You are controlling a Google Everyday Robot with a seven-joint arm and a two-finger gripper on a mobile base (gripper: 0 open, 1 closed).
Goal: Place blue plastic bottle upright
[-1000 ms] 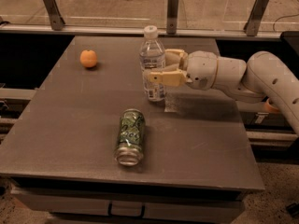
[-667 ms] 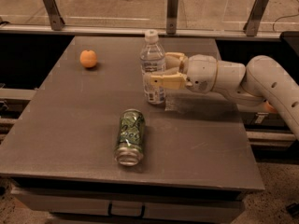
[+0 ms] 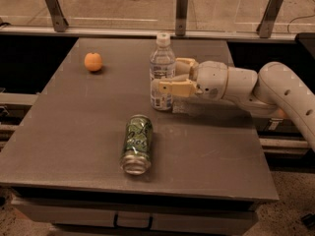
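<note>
While my arm (image 3: 275, 90) reaches in from the right edge of the frame, my gripper (image 3: 168, 77) sits just above the centre of the picture, its two tan fingers (image 3: 173, 88) set on either side of the blue plastic bottle (image 3: 161, 58); they look opened around it at label height, one finger in front and one behind. The bottle stands upright, white cap (image 3: 163, 38) on top, at the upper middle of the grey table (image 3: 74, 132); its base appears to meet the tabletop, though I cannot be sure there is no sliver of gap.

Compared with a second ago, the bottle and my claw have sunk a little lower in the frame and have barely moved sideways; the bottle was already vertical then and is vertical now. I judge this to be the last of the lowering, so the task is nearly done; what is left is to draw back to the right without tipping the bottle.

Elsewhere, a green drink can (image 3: 137, 144) lies on its side below the centre, well apart from the bottle; a small orange fruit (image 3: 93, 61) rests in the upper left of the table.
</note>
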